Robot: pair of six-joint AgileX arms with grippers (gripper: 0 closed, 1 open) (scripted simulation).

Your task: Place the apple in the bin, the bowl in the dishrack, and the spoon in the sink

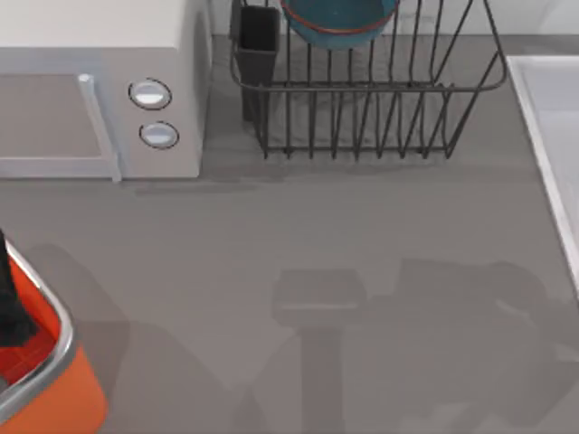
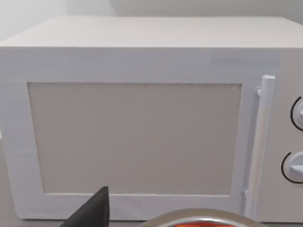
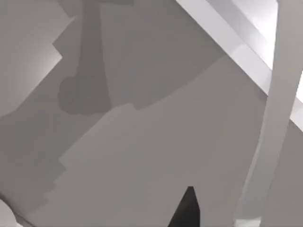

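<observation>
Hovering over the bin [image 1: 63, 362] at the tabletop's left, the left gripper [image 1: 11, 303] is hiding its fingers' state; bowl [image 1: 339, 23] sitting racked.

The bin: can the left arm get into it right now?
Probably yes. The left gripper hangs right over the bin at the table's left edge, and nothing covers the bin's open top.

Teal bowl [image 1: 339, 23] sits in the black dishrack [image 1: 362, 108]; orange bin [image 1: 45, 380] front-left.
</observation>
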